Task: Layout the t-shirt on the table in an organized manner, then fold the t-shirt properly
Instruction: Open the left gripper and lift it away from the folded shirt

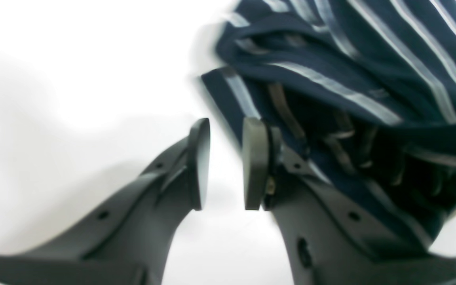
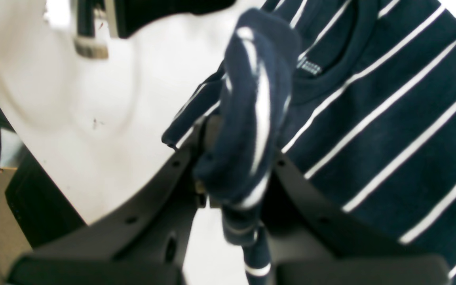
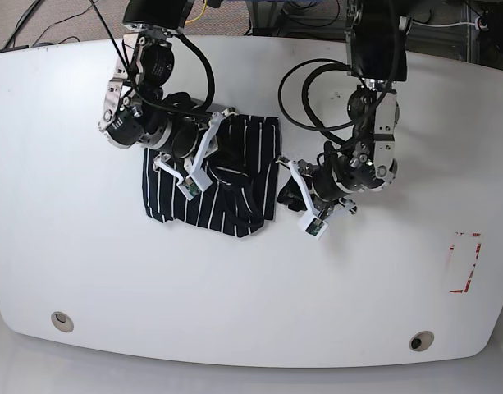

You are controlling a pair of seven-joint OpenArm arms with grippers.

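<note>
The soft dark cloth t-shirt with thin white stripes (image 3: pixel 214 180) lies partly spread on the large glossy white table (image 3: pixel 87 271), somewhat toward the far edge and left of the middle in the base view, with one side still bunched and rumpled toward the table's centre. The right pincer (image 2: pixel 236 166) is clamped on a thick fold of that cloth near the collar, the striped fabric bulging up between its jaws in the right wrist view. The left pincer (image 1: pixel 226 164) stands with a narrow gap between its pads and nothing in that gap; the crumpled edge of the shirt lies just beside and partly behind its outer finger (image 1: pixel 256 162). The main risk, as I judge it, is that the right pincer has gathered several layers at once, so any pull to flatten the shirt could drag the whole garment sideways or leave the neckline twisted instead of smoothing it. The left pincer could close on bare table, or snag only a loose outer fold, since the cloth sits outside its jaws. With the arms pulling unevenly, the bunched side may roll under itself and the layout would stay crooked.
</note>
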